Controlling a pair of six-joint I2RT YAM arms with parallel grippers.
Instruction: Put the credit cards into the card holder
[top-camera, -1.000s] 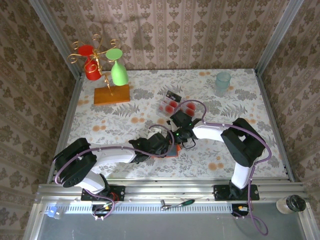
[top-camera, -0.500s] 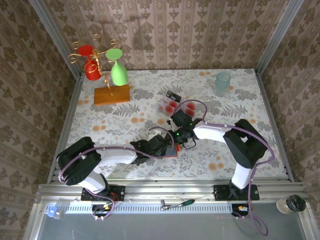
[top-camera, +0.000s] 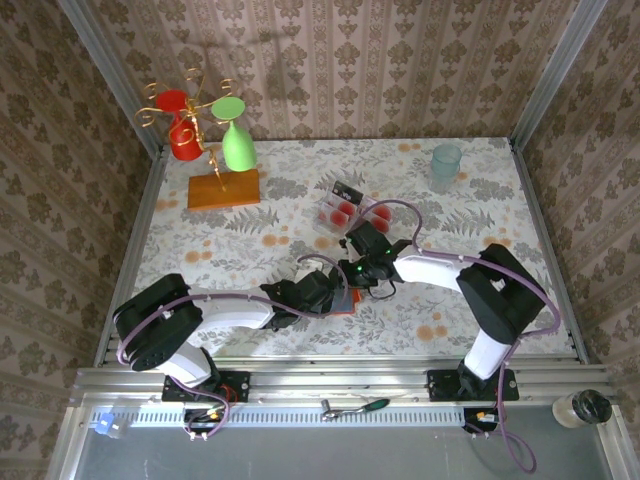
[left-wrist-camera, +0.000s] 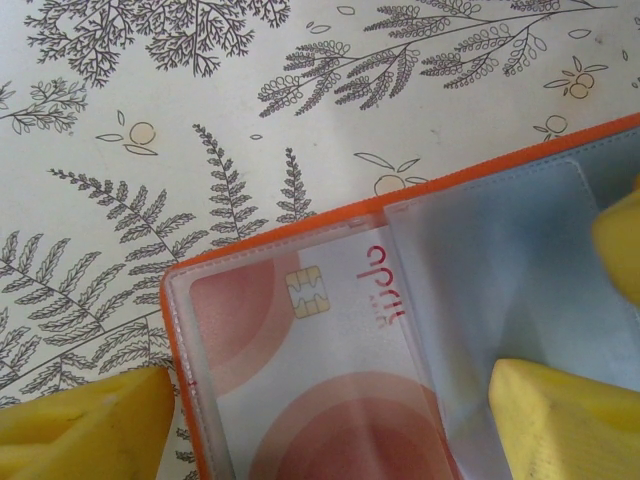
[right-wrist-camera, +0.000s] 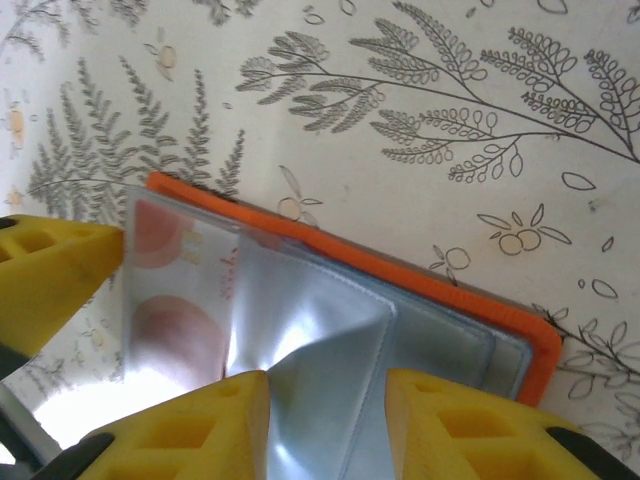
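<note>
Left wrist view, nearest: the left hand (left-wrist-camera: 320, 400) stands wide. One finger rests on the worktop (left-wrist-camera: 150, 100) just beside the holder (left-wrist-camera: 270, 235); the other presses its clear sleeve, likely to pin it flat and open. One card (left-wrist-camera: 300, 360) sits in the pocket, chip up. Right wrist view: the right hand (right-wrist-camera: 325, 400) shows a narrow gap, with a fold of sleeve between the fingers, seemingly unpinched, probably to part the next pocket. Farther back in the top view, spare cards (top-camera: 345, 208) lie on the worktop beyond both hands, awaiting pickup.
</note>
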